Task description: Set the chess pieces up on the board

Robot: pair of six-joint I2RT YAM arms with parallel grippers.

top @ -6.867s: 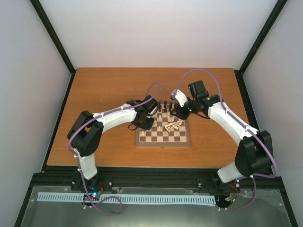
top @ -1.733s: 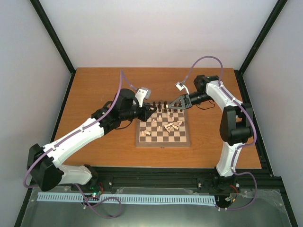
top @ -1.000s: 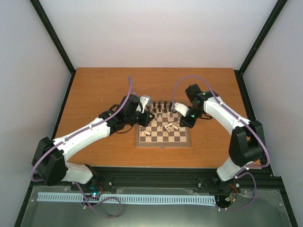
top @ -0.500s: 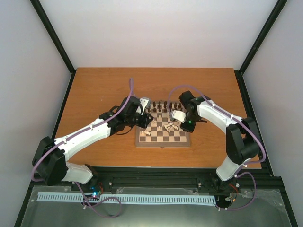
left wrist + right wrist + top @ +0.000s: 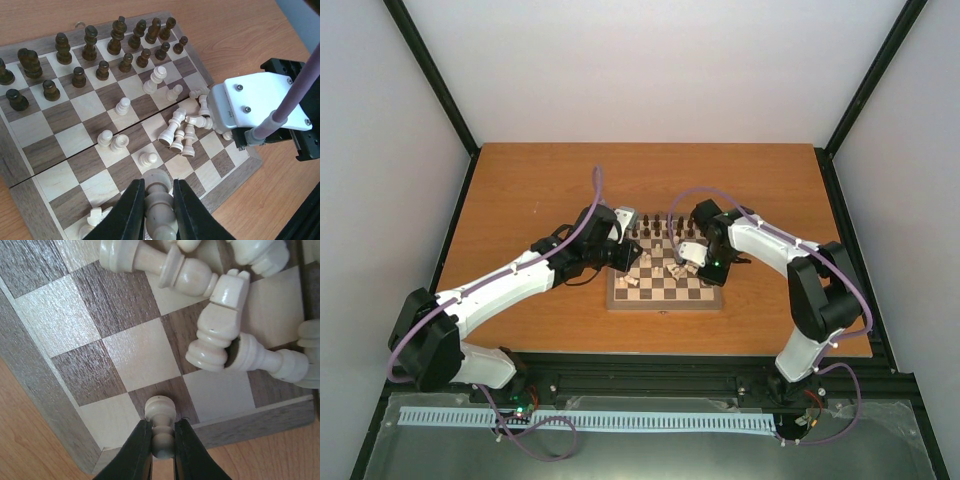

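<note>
I am clamping my left gripper (image 5: 158, 186) on a cream piece (image 5: 159, 202) — the two fingers are pressing it from either side, and it is hanging over the left side of the board (image 5: 37, 131). Whether its foot is touching a square, I cannot tell.

My right gripper (image 5: 161, 432) is pinching a cream pawn (image 5: 160, 410) by the stem. The pawn's wide base is poking out past the fingertips over a dark square in the board's outermost row, close to a corner. Here too I cannot tell if it is resting on the wood.

The board is lying in the middle of the table (image 5: 540, 190), between my two arms, and both grippers are reaching over it from opposite sides. The dark pieces (image 5: 102, 70) are standing upright in two rows along the far edge.

A heap of cream pieces (image 5: 180, 135) is lying tipped over on the right half of the board, just beside the white camera housing (image 5: 260, 102) on my right wrist — several of them are touching one another. In the right wrist view, some of these fallen pieces are lying near the pawn I am holding, apart from it. A few single cream pawns (image 5: 122, 106) are standing on squares between the heap and the dark rows.
</note>
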